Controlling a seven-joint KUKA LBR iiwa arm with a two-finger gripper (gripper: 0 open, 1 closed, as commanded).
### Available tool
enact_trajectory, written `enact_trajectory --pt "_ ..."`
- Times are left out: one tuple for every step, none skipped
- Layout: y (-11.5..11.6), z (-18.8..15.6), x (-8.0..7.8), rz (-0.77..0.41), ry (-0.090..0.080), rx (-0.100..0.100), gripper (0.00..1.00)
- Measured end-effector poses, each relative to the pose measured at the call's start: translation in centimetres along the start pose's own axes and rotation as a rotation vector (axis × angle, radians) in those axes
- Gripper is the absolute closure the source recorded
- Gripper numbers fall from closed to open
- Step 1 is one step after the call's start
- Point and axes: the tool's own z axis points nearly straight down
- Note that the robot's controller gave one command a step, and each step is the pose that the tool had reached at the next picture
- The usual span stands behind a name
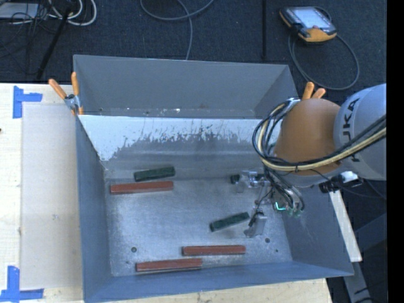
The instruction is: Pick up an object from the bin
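Gripper (255, 223) low over the floor of the bin (189, 106), close to its right-hand sloping wall; whether its jaws are apart or together cannot be told. The short dark green bar (228, 221) lies flat just left of the jaws, its near end touching or almost touching them. Its long axis runs roughly left to right, the jaw-side end tilted slightly toward the far wall. Likely fault: with the bar lying to one side rather than between the jaws, a closure would probably catch only its tip, letting it pivot or slip free, or nudge it away. Scraping the nearby wall is a further risk. Farther out, toward the near wall, lie two reddish-brown strips (213, 250) (168, 265). Well apart to the far left lie a second green bar (153, 174) and a third reddish-brown strip (141, 187).
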Motion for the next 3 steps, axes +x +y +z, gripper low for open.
enact_trajectory --pt "0.0 -0.4 -0.2 -0.001 -0.007 0.0 0.0" --pt "2.8 5.5 0.1 -0.033 -0.009 0.001 0.0" --pt "3.0 3.9 0.5 -0.038 -0.006 0.0 0.0"
